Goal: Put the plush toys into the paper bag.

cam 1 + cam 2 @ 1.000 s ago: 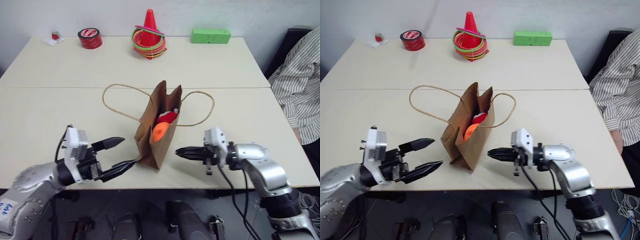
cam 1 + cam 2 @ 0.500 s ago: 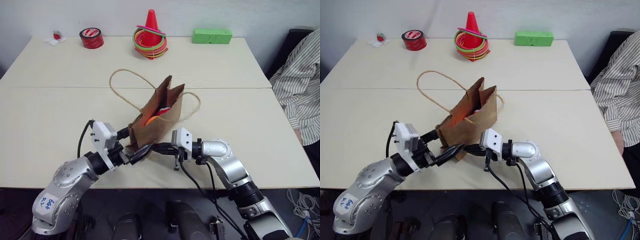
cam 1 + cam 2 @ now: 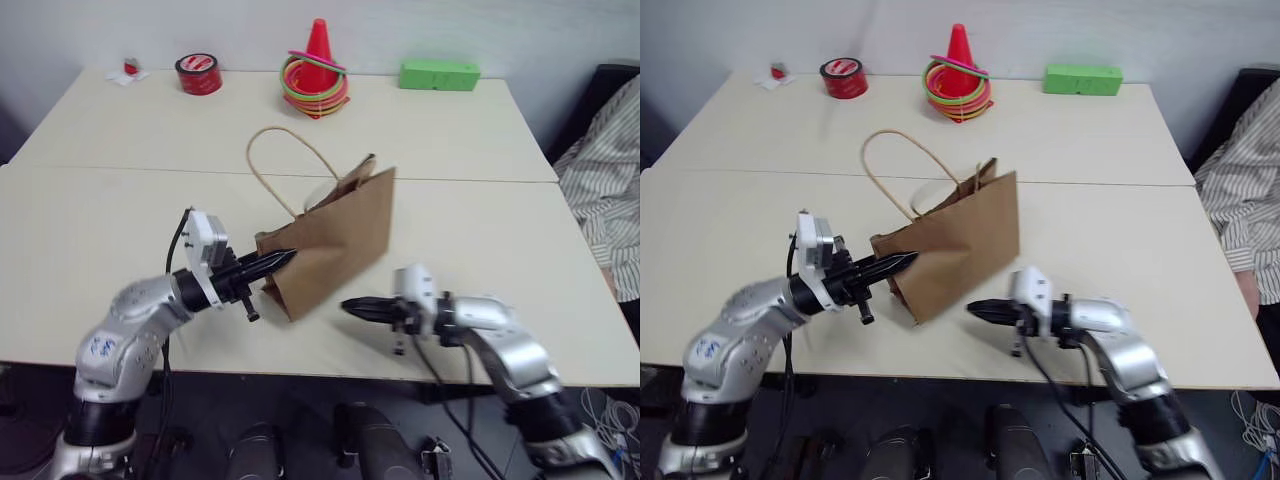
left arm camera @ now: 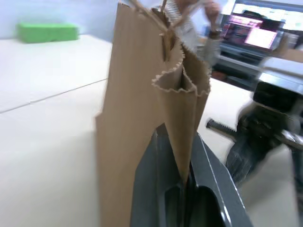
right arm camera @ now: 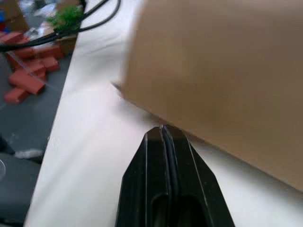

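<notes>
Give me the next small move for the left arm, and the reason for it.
Probably ease the pinched edge down so the bag stands. The left end effector is shut on a side fold of the paper bag, which leans with its base corner lifted. The right end effector is shut and apart from it.

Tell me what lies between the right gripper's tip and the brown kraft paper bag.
Nothing: in the left eye view a short stretch of bare cream table separates the shut right gripper from the brown kraft paper bag.
</notes>
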You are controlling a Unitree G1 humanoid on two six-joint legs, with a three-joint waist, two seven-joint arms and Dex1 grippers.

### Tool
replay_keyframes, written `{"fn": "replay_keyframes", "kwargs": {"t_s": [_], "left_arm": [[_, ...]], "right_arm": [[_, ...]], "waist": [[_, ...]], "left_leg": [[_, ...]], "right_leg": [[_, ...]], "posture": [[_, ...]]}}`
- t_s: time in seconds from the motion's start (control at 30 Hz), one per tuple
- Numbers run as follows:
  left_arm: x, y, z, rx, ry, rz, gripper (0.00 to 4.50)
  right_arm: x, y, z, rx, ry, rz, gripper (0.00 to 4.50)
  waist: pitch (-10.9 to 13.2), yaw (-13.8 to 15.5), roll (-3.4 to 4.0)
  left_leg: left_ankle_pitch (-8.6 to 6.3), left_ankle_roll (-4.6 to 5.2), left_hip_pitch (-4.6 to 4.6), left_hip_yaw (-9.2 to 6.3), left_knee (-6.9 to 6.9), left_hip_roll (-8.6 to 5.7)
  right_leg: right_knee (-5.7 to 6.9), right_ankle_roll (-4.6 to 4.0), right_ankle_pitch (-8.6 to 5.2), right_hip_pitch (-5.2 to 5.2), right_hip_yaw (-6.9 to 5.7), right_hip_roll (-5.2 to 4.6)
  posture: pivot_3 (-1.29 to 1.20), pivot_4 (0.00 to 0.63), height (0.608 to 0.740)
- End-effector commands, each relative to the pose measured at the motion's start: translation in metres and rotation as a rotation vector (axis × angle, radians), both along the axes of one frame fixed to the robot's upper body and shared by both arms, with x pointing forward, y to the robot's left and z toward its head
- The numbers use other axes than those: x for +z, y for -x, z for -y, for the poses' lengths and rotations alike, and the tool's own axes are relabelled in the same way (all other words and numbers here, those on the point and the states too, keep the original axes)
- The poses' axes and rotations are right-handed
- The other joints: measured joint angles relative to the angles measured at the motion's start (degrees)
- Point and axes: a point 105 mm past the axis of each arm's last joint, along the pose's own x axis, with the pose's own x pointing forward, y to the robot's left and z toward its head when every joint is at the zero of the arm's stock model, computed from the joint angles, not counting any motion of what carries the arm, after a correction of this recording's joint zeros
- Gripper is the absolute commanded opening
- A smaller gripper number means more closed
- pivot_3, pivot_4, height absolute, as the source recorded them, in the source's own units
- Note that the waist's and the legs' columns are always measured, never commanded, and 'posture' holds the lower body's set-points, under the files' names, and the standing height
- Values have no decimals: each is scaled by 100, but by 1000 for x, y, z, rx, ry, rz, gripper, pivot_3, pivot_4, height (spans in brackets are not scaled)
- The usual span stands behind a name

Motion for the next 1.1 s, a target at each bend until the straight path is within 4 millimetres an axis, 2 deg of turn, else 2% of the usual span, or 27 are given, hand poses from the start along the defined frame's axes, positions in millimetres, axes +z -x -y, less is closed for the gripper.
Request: {"fn": "replay_keyframes", "kwargs": {"t_s": [0.03, 0.17, 0.23, 0.33, 0.43, 0.47, 0.53, 0.63, 0.73, 0.83, 0.97, 1.0, 1.1], "left_arm": [[7, 5, 1, -200, -46, 19, 28], [2, -7, -8, -303, -130, 10, 28], [0, -10, -13, -360, -166, 68, 28], [-8, -21, -20, -373, -237, 98, 28], [-12, -34, -25, -331, -284, 121, 28], [-15, -37, -28, -319, -300, 81, 28], [-21, -38, -35, -291, -360, 74, 448], [-9, -42, -49, -173, -298, 104, 1254], [-2, -42, -72, -60, -243, 83, 2186], [-7, -24, -102, 47, -295, 89, 3146], [-12, 0, -127, 160, -344, 78, 4430], [-15, 7, -138, 215, -365, 73, 4500], [-20, 25, -162, 336, -422, 75, 4500]], "right_arm": [[15, 12, 45, -56, 53, 53, 0], [20, 20, 103, -180, 178, 103, 0], [24, 23, 121, -220, 214, 137, 0], [27, 24, 125, -237, 206, 175, 0], [30, 24, 117, -225, 160, 204, 0], [31, 24, 112, -223, 131, 205, 0], [36, 24, 102, -214, 28, 148, 0], [47, 17, 99, -220, 15, 196, 620], [54, 11, 97, -206, 24, 216, 1634], [63, 1, 99, -193, 41, 246, 2688], [74, -5, 104, -143, 98, 270, 4142], [78, -6, 106, -128, 115, 275, 4491], [84, -6, 112, -80, 172, 272, 4491]], "waist": [[0, 28, 2], [0, 16, 2], [1, 1, 1], [1, -31, 0], [1, -27, 0], [1, -25, 0], [1, -31, 0], [1, -44, 1], [2, -54, 1], [2, -130, 2], [5, -129, 7], [5, -120, 6], [5, -116, 7]], "left_leg": [[0, 1, 3, -1, -2, -2], [-1, 7, 22, -12, -3, -7], [-2, 6, 47, -13, -8, -6], [-3, 2, 80, -11, -22, -4], [-1, 0, 81, -13, -20, -3], [-1, 0, 80, -13, -20, -3], [-2, 0, 79, -12, -19, -2], [-2, 0, 80, -10, -18, 16], [-2, 2, 80, -9, -13, 27], [-3, 0, 82, -5, -17, 37], [-8, -1, 84, 2, -21, 43], [-9, 0, 85, 2, -21, 43], [-13, 6, 86, 3, -21, 43]], "right_leg": [[-3, 0, 0, 3, 0, -2], [-16, 2, 0, 36, -13, -2], [-19, 3, 0, 59, -13, 1], [-26, 1, -2, 87, -10, 3], [-20, 1, -2, 88, -9, 2], [-20, 1, -2, 88, -9, 2], [-20, 2, -2, 87, -8, 1], [-15, 2, -2, 86, -3, -1], [-12, 2, -2, 86, -6, 0], [-10, -2, -4, 84, -6, 1], [-11, -6, -9, 79, -7, -2], [-11, -7, -9, 79, -7, -3], [-13, -9, -10, 79, -8, -6]], "posture": [[0, 150, 740], [0, 150, 740], [0, 150, 740], [0, 150, 740], [0, 150, 740], [0, 150, 740], [0, 150, 740], [0, 150, 740], [0, 150, 740], [0, 150, 740], [0, 150, 740], [0, 150, 740], [0, 150, 740]]}}
